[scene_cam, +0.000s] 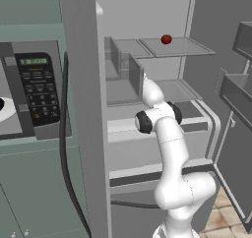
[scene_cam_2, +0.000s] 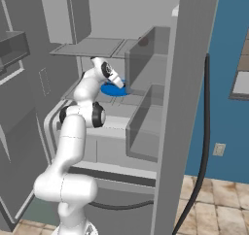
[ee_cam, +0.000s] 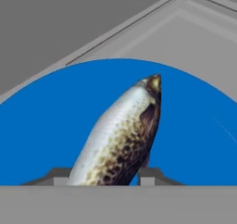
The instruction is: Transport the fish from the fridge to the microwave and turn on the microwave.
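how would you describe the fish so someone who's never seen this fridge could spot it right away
Look inside the open light-grey fridge, at the middle shelf where the white arm reaches in. A round bright blue plate lies there, and on it lies the fish, between the gripper fingertips. It is long, silvery and brown-speckled, unlike the small dark-red ball on the shelf above.

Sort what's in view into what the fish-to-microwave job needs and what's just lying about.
Job:
fish, lying on a plate
fridge, standing open
microwave, left of the fridge
gripper, tips either side of the fish

Lying about:
blue plate, under the fish
dark-red ball, on the shelf above
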Tool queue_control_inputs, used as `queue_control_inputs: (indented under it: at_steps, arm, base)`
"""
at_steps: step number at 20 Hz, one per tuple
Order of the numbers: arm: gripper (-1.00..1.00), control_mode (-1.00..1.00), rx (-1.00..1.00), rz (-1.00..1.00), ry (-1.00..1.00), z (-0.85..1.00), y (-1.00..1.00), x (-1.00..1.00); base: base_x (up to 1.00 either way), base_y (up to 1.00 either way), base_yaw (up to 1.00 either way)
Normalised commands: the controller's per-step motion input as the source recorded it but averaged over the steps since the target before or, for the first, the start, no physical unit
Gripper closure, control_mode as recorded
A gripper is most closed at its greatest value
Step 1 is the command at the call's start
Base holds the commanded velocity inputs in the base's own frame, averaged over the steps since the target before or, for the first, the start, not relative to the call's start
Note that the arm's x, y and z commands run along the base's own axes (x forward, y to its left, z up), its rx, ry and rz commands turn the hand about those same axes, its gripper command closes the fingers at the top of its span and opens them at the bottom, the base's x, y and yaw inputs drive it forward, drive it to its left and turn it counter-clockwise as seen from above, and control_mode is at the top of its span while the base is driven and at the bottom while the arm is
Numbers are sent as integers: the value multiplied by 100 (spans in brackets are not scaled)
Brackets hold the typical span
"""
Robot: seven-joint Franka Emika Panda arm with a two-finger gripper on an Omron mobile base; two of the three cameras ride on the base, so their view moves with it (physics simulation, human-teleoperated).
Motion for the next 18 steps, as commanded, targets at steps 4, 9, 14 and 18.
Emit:
queue_control_inputs:
  at_steps: [4,9,14,18]
  arm:
    - [100,-100,0,-4,-10,-23,0,-16]
    - [100,-100,0,-3,-10,-22,0,-5]
    - [100,-100,0,0,-11,-11,0,-5]
    - [100,-100,0,0,-13,-1,-2,-12]
  base:
    - [0,0,0]
    - [0,0,0]
    - [0,0,0]
    - [0,0,0]
